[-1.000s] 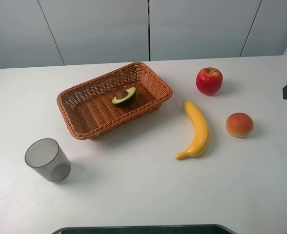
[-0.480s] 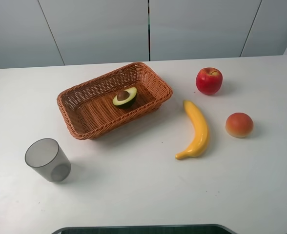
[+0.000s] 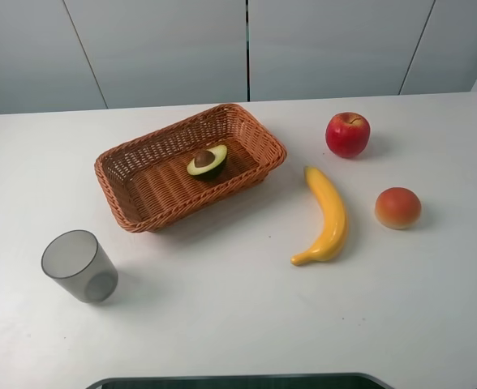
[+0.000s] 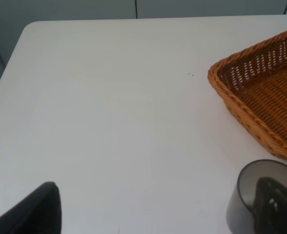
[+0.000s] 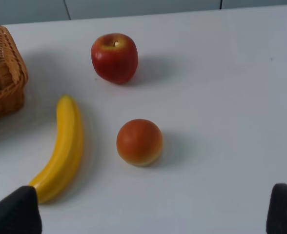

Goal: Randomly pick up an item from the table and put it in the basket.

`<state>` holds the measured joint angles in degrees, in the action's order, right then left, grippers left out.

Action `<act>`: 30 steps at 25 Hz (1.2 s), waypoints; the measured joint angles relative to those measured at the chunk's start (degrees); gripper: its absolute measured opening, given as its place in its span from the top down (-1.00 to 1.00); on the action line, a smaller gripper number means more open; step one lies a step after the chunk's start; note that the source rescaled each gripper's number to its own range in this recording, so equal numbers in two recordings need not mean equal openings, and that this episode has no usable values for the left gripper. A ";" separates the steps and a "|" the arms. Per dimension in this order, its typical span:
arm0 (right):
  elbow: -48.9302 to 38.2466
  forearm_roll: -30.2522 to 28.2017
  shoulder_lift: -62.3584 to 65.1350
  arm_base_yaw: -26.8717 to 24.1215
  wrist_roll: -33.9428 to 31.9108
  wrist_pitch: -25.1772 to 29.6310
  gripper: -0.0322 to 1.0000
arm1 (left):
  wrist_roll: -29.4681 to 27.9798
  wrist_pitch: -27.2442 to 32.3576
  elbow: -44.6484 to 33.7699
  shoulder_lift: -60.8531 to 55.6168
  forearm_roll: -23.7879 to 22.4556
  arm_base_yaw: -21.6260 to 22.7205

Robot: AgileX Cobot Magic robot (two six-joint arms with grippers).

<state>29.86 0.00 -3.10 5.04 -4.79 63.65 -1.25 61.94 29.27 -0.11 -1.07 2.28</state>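
Note:
The halved avocado (image 3: pixel 207 160), dark skin, pale flesh and brown pit up, lies inside the orange-brown wicker basket (image 3: pixel 133 154) on the white table (image 3: pixel 238 308). The basket's corner also shows in the left wrist view (image 4: pixel 260 97) and its edge in the right wrist view (image 5: pixel 7 73). Neither gripper shows in the exterior high view. My left gripper (image 4: pixel 158 214) is open and empty, its fingertips (image 4: pixel 36 209) wide apart above the table near the grey cup. My right gripper (image 5: pixel 153 214) is open and empty, its fingertips (image 5: pixel 16 212) spread near the peach and banana.
A translucent grey cup (image 3: pixel 79 266) stands at the front left, also in the left wrist view (image 4: pixel 260 195). A red apple (image 3: pixel 347 134), a yellow banana (image 3: pixel 326 215) and an orange-red peach (image 3: pixel 397 207) lie right of the basket, all in the right wrist view too.
The dark arm part at the right edge one second ago has left the exterior high view. The avocado and other objects have not moved.

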 joint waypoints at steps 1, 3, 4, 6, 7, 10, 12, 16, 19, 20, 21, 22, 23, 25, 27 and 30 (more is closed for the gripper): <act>-0.26 0.00 1.04 0.00 0.22 -0.24 -1.00 | 0.00 0.00 0.00 0.00 0.00 0.00; -0.51 -0.39 2.64 0.00 0.62 -0.35 -1.00 | 0.00 0.00 0.00 0.00 0.00 0.00; -0.51 -0.39 2.85 0.00 0.77 -0.49 -1.00 | 0.00 0.00 0.00 0.00 0.00 0.00; -0.51 -0.39 3.08 0.00 0.86 -0.49 -1.00 | 0.00 0.00 0.00 0.00 0.00 0.00; -0.51 -0.39 3.09 0.00 0.86 -0.49 -1.00 | 0.00 0.00 0.00 0.00 0.00 0.00; -0.51 -0.39 3.18 0.00 0.98 -0.62 -1.00 | 0.00 0.00 0.00 0.00 0.00 0.00; -0.51 -0.39 3.18 0.00 0.98 -0.62 -1.00 | 0.00 0.00 0.00 0.00 0.00 0.00; -0.51 -0.39 3.18 0.00 0.98 -0.62 -1.00 | 0.00 0.00 0.00 0.00 0.00 0.00; -0.51 -0.39 3.18 0.00 0.98 -0.62 -1.00 | 0.00 0.00 0.00 0.00 0.00 0.00; -0.51 -0.39 3.18 0.00 0.98 -0.62 -1.00 | 0.00 0.00 0.00 0.00 0.00 0.00; -0.51 -0.39 3.18 0.00 0.98 -0.70 -1.00 | 0.00 0.00 0.00 0.00 0.00 0.00; -0.51 -0.39 3.18 0.00 0.98 -0.70 -1.00 | 0.00 0.00 0.00 0.00 0.00 0.00; -0.51 -0.39 3.18 -0.09 1.09 -0.70 -1.00 | 0.00 0.00 0.00 0.00 0.00 0.00; -0.51 -0.39 3.18 -0.70 1.42 -0.70 -1.00 | 0.00 0.00 0.00 0.00 0.00 0.00; -0.51 -0.39 3.18 -1.68 1.63 -0.70 -1.00 | 0.00 0.00 0.00 0.00 0.00 0.00; -0.51 -0.39 3.18 -2.32 1.98 -0.70 -1.00 | 0.00 0.00 0.00 0.00 0.00 0.00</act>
<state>29.34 -0.39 0.08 2.72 -2.81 62.95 -1.25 61.94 29.27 -0.11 -1.07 2.28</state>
